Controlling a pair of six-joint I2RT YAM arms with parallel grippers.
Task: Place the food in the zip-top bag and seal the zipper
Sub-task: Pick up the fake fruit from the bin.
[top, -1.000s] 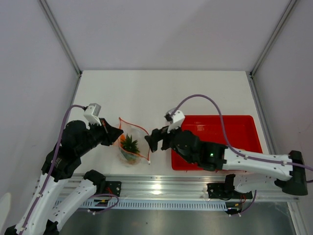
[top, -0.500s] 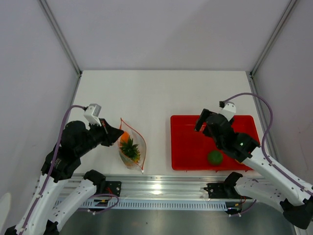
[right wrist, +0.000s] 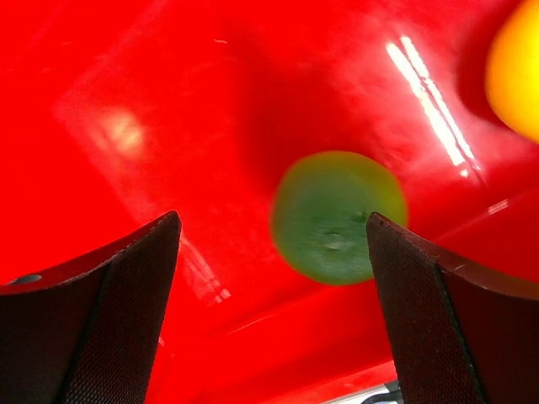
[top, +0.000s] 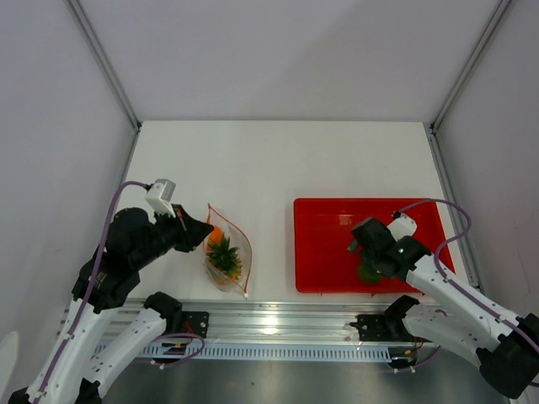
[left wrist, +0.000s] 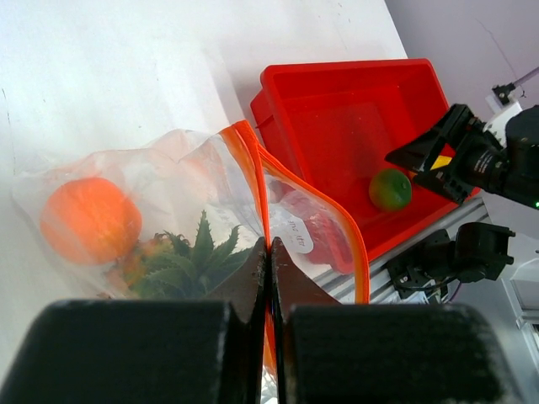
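Lying in the bag [left wrist: 173, 156], pineapple [left wrist: 192, 257] and orange [left wrist: 88, 220] are done. The unsealed zipper [left wrist: 263, 189] is pinched by the left gripper [left wrist: 269, 250]; the tray's [left wrist: 337, 109] green fruit [right wrist: 337, 217] is left under the wide-spread right gripper [right wrist: 271, 223].

Overhead view bright, light even and diffuse from above. White tabletop [top: 278, 160] nearly washed out; I see only soft, short shadows under arms. Metal rail [top: 269, 318] at near edge throws glare.

Right wrist view: red tray [right wrist: 168, 84] floor streaked with white highlights. Green fruit [right wrist: 338, 216] soft, blurred. Lemon [right wrist: 515, 71] smeared at frame edge. Right pincer [right wrist: 271, 220] dark, out of focus.

Left wrist view sharper for me. Zip-top bag [left wrist: 168, 160] film has pale sheen. Left pincer [left wrist: 270, 252] black, blurred close up.
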